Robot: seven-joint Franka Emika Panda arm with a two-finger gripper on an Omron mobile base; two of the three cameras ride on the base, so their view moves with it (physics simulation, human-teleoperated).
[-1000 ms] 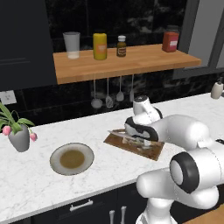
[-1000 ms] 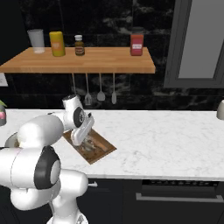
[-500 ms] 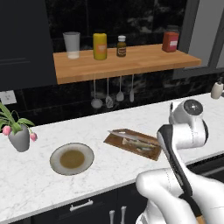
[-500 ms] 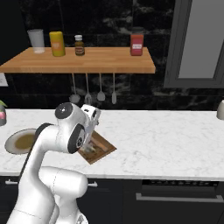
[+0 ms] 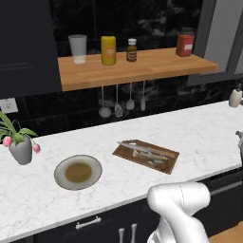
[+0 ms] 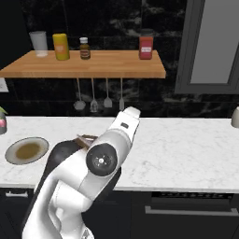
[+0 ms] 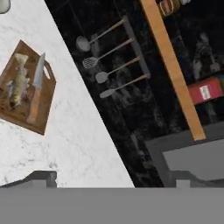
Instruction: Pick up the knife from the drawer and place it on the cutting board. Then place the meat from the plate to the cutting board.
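1. The white arm [image 6: 88, 182] stood closest, bent up in front of the bench [image 5: 199, 128]. Its jaws were spread wide and held nothing — in my view because both things had already been put down.
2. The plate [image 5: 77, 172] sat near the front edge of the bench, to the left. It had no food on it, just its brown middle, which fits with the meat having been taken off it.
3. The cutting board [image 5: 146, 155] lay flat a bit further back and to the right of the plate, well apart from it.
4. The knife [image 7: 36, 89] lay on the board with its wooden handle and thin blade resting flat — a safe spot for it, ready for cutting.
5. The meat [image 7: 17, 81] lay on the board too, just beside the knife and lined up the same way. I could not tell if they touched.
6. Furthest back, spoons and ladles [image 5: 116, 100] hung on the dark wall under the wooden shelf [image 5: 137, 69], where jars stood in a row.
7. To me, the whole job looked done.
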